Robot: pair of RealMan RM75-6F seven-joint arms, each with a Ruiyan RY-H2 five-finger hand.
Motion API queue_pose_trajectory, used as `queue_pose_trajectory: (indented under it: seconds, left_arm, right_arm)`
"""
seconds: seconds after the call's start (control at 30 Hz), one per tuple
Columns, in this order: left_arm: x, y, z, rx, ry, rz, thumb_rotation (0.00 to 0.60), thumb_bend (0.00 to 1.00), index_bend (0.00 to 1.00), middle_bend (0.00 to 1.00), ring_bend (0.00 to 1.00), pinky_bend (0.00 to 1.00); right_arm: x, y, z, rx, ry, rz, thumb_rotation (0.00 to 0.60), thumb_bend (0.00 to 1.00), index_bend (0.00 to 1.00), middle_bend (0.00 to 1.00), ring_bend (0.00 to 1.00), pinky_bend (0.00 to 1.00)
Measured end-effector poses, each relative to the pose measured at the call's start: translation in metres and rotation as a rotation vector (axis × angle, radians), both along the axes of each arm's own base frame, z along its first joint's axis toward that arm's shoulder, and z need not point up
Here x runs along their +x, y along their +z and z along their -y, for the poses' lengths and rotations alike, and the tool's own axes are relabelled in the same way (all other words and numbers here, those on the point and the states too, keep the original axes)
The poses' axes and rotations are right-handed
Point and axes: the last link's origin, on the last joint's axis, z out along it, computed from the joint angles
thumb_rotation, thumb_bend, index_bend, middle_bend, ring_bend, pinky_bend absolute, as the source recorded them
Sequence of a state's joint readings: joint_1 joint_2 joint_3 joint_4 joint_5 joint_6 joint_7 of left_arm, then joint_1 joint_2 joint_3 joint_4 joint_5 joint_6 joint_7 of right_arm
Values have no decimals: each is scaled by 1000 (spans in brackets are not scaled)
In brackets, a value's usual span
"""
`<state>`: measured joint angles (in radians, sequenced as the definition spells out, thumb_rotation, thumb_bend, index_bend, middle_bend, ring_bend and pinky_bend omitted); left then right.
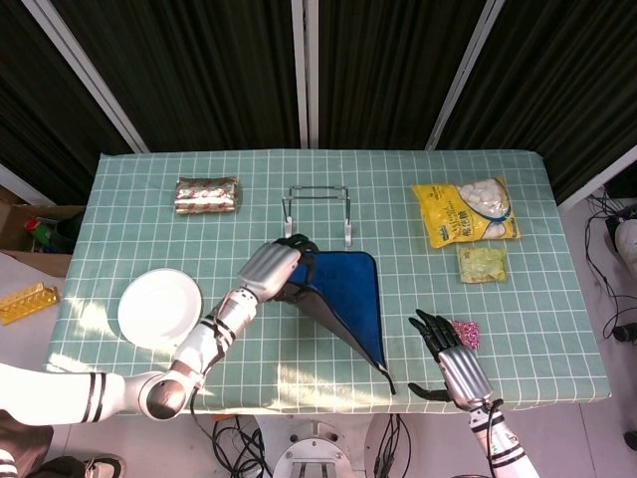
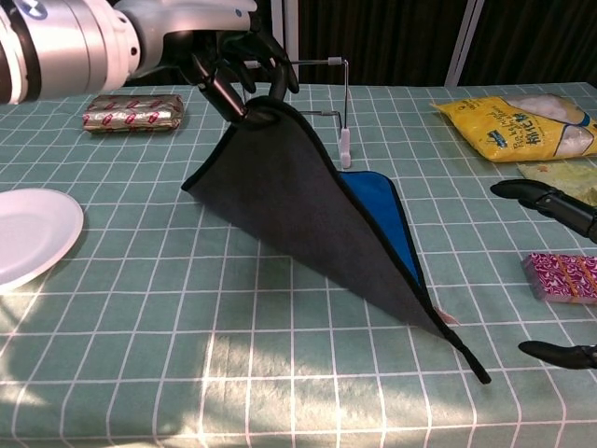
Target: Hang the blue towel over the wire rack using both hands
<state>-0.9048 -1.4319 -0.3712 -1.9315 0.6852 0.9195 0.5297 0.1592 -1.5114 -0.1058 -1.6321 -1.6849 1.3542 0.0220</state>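
My left hand (image 1: 277, 267) grips the blue towel's (image 1: 350, 291) left edge and holds it raised above the table. The towel hangs as a slanted sheet with its grey underside (image 2: 312, 201) facing the chest view; its right corner and loop still lie on the cloth. The wire rack (image 1: 318, 211) stands upright just beyond the left hand (image 2: 224, 42), its top bar (image 2: 312, 63) beside the fingers. My right hand (image 1: 453, 366) hovers open near the front right edge with fingers spread, apart from the towel; its fingers (image 2: 552, 203) show at the chest view's right border.
A white plate (image 1: 159, 307) lies at the left. A foil snack pack (image 1: 207, 194) sits at the back left. A yellow bag (image 1: 466, 211), a green packet (image 1: 482, 263) and a pink packet (image 1: 466, 330) lie at the right, the pink one just beyond my right hand.
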Motion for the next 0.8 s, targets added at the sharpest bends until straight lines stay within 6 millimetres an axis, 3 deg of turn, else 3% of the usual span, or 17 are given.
queue_pose_trajectory:
  seconds: [0.3,0.53,0.63,0.8]
  left_arm:
    - [2,5,-12,0,51,0,600,417,714,246,132,235]
    - [-1,10,-13,6,58,7,600,418,714,245,132,235]
    - [-2,12,-12,7,57,7,600,418,714,246,132,235]
    - [-3,14,-12,7,62,13,600,419,714,246,132,235]
  right_arm:
    - [26,-37,6,-71,-31,115,600,70,0,0,0,0]
    - [18,-58,15,-98,-115,103,600,110,0,0,0,0]
    - [16,-64,16,-90,-135,95,600,170,0,0,0,0]
    - [15,-69,16,-74,-144,94,600,177,0,0,0,0]
